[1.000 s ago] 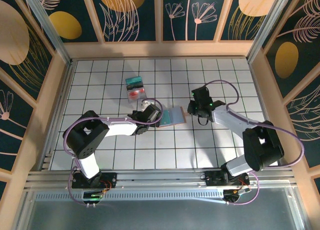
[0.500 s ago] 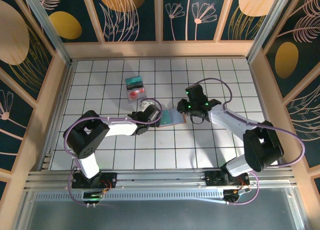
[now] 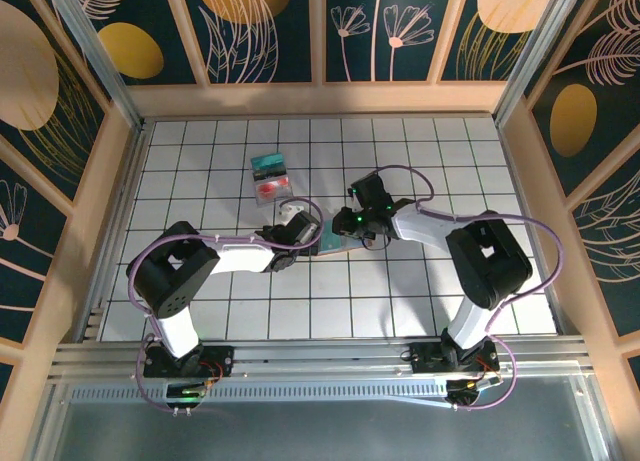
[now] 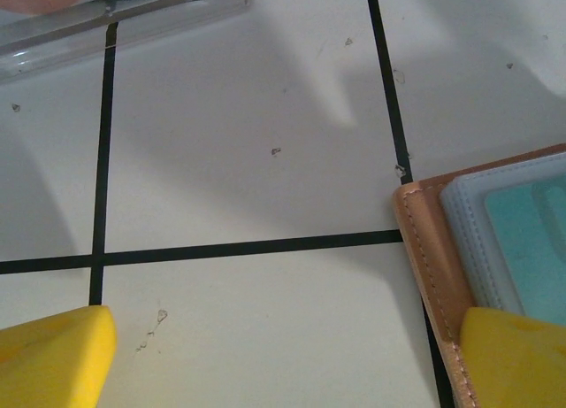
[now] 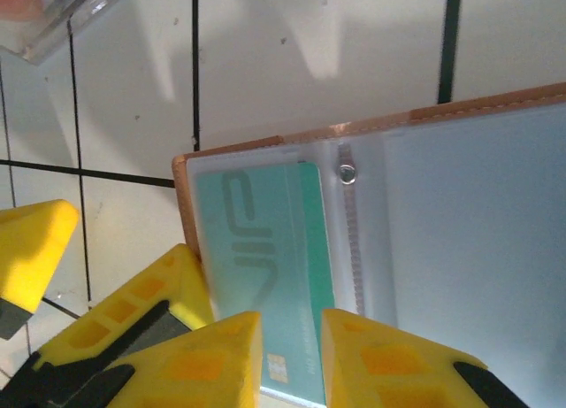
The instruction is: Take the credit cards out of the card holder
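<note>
The right gripper (image 5: pixel 292 359) has swung in from the right and now hangs over the open card holder (image 5: pixel 460 213) near the table's (image 3: pixel 200 301) middle. Its fingers (image 5: pixel 212 355) are drawn in to a narrow gap astride the teal card (image 5: pixel 265 257), so the pull looks about to begin. The left gripper (image 4: pixel 283 355) stands wide apart, pinning the holder's edge; I count one holder, one pocketed card, and one clear plastic box toward the far edge, with a teal part (image 3: pixel 269 164) and red things in it

This looks like a robot test lab. A white tabletop with black grid lines (image 3: pixel 400 291) fills the middle of the top view. Dark blue wall panels with gold circles and pink leaf drawings (image 3: pixel 260 31) box it in on three sides. A black-and-white robot arm with purple cables (image 3: pixel 230 256) at lower left and a second such arm (image 3: pixel 490 266) at lower right stand on a silver metal rail (image 3: pixel 320 361) along the bottom.
</note>
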